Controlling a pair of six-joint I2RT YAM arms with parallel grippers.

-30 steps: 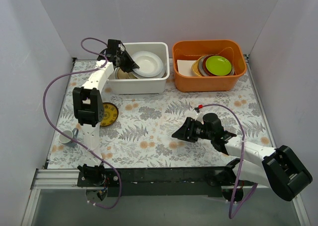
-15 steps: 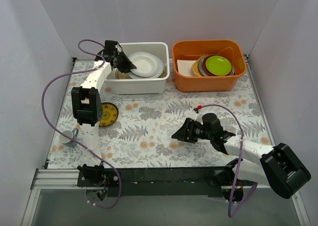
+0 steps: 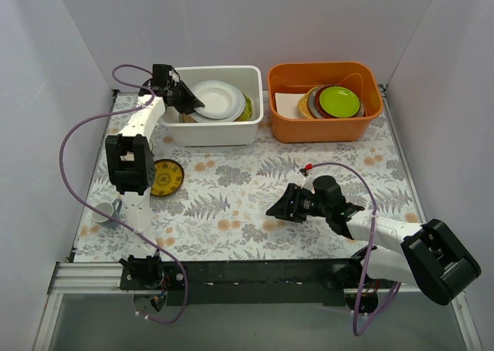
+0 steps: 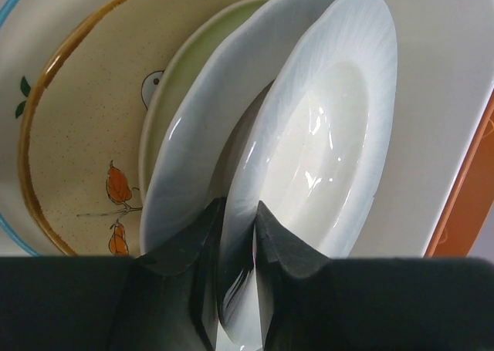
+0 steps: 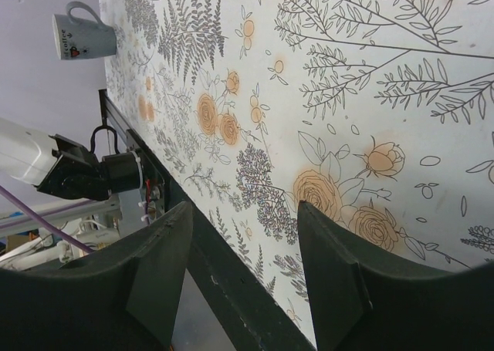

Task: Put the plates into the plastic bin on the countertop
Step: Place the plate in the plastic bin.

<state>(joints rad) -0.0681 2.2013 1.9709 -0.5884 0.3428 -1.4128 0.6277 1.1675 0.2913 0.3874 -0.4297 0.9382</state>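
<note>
**Left gripper** (image 4: pixel 238 216): you see its two fingers closed on the near rim of the white plate (image 4: pixel 324 135), one finger on each face. The plate stands tilted inside the plastic bin (image 3: pixel 218 133). Just beyond the fingers it leans on a second white plate (image 4: pixel 193 154), then a green plate (image 4: pixel 162 96) and the beige bird-and-branch plate (image 4: pixel 85 135).

**Progress, as judged:** several plates are in the bin, and the held one is inside but not yet let go. One thing is left for you, the small dark-yellow plate (image 3: pixel 166 177). It lies flat on the countertop (image 3: pixel 231 189), back from the gripper toward the arm's base.

**Room:** the gripper reaches in over the bin's end wall, so the rim sits just under it. Your open way out is upward.

**Right gripper** (image 5: pixel 241 270): spread wide and holding nothing, it hangs low over the cloth with free room all round. The orange tub (image 3: pixel 324 127) stands well ahead of it.
</note>
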